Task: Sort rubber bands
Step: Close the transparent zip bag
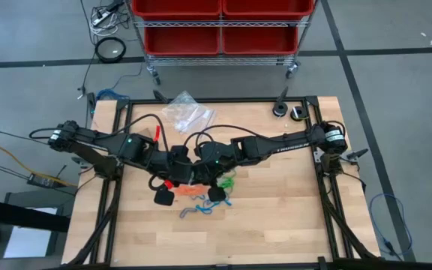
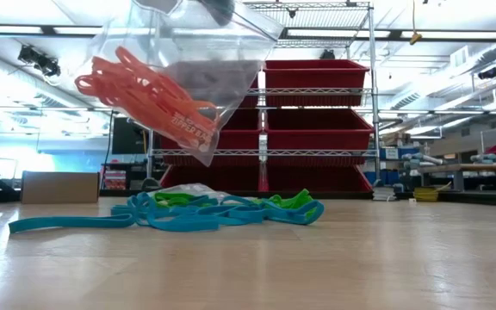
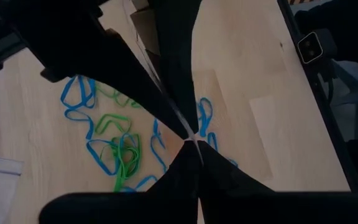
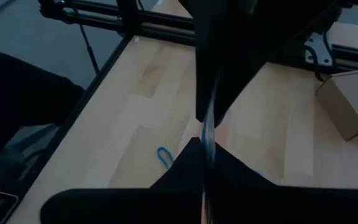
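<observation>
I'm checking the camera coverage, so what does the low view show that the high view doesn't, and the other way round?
Only the low view shows a clear bag hanging above the table with orange bands inside it, seen side-on.

Only the high view shows both arms meeting over the table's middle, the left gripper and right gripper shut, and a spare bag lying near the far edge.

Both show the blue bands and green bands loose on the table, and the red bins behind it.
</observation>
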